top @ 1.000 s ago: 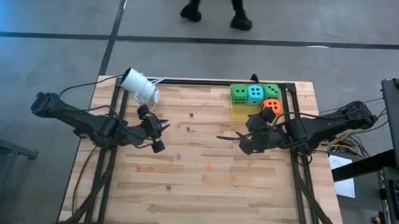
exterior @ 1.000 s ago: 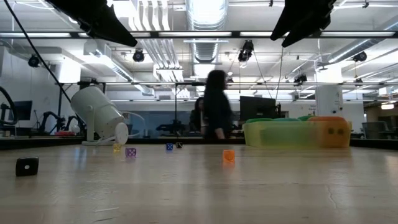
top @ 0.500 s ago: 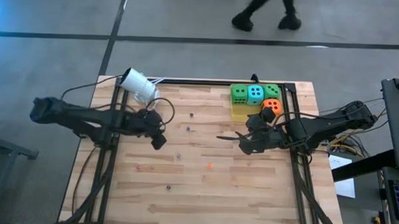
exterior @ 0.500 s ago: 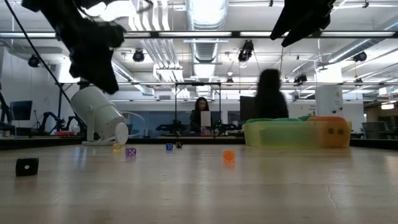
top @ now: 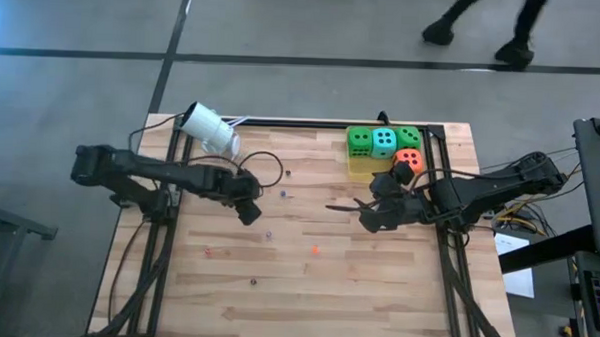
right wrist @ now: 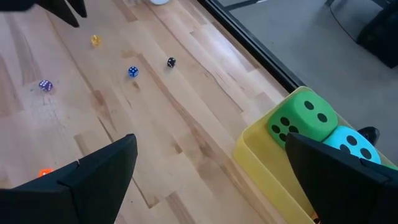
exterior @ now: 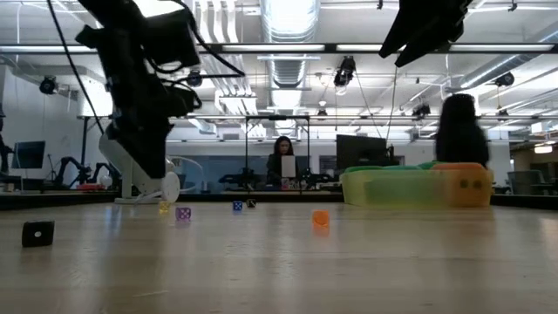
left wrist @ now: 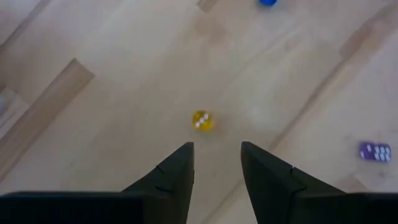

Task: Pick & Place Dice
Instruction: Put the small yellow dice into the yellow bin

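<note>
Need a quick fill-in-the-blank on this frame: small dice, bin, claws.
1. The left claw points at a small ___ die.
2. The big dice sit in a ___ bin.
3. The right claw stands wide ___.
4. The white cylinder lies near the table's ___ far corner.

Missing: yellow; yellow; open; left

Wooden table (top: 376, 281); small dice (top: 315, 249); tray (top: 358, 168)

My left arm has come down toward the counter; its gripper (top: 249, 209) now hangs over the small yellow die (left wrist: 201, 120), jaws parted a little wider than a second ago. Behind the counter, a person (exterior: 459, 131) has walked across to the right.
</note>
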Tool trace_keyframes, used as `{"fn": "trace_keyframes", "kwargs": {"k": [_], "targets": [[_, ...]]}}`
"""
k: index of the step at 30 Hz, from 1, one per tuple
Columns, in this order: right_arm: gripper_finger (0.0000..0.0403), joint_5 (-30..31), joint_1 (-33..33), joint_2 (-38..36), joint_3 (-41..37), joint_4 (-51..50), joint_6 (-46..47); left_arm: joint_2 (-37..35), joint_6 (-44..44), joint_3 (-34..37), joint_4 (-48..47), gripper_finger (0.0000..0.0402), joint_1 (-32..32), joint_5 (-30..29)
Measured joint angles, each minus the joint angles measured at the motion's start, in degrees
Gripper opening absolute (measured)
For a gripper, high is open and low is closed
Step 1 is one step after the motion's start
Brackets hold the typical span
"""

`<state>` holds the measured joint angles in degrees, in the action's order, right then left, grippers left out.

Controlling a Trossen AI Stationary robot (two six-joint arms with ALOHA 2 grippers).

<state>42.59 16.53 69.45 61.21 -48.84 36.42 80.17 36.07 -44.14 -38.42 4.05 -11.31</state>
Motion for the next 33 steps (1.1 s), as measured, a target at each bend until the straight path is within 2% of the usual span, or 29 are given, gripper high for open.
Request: {"fn": "trace_keyframes", "kwargs": {"k": [7, 13, 22, 33], "targets": [[0.0400, 0.00, 0.00, 0.00, -0.04, 0.39, 0.00, 8.31, -3.81, -5.19, -2.48, 0.0140, 2.32, 0.33], [0.0400, -0.04, 0.00, 0.00, -0.04, 0.40, 0.00, 12.55, -4.78, -5.88, -2.60, 0.0140, 4.26, 1.90], [0.0400, -0.07, 0.00, 0.00, -0.04, 0.40, 0.02, 13.42, -6.27, -5.82, 0.75, 0.0140, 5.23, 1.88], [0.0400, -0.09, 0.00, 0.00, -0.26, 0.38, 0.01, 13.43, -6.22, -5.05, 0.49, 0.0138, 5.86, 2.34]]}}
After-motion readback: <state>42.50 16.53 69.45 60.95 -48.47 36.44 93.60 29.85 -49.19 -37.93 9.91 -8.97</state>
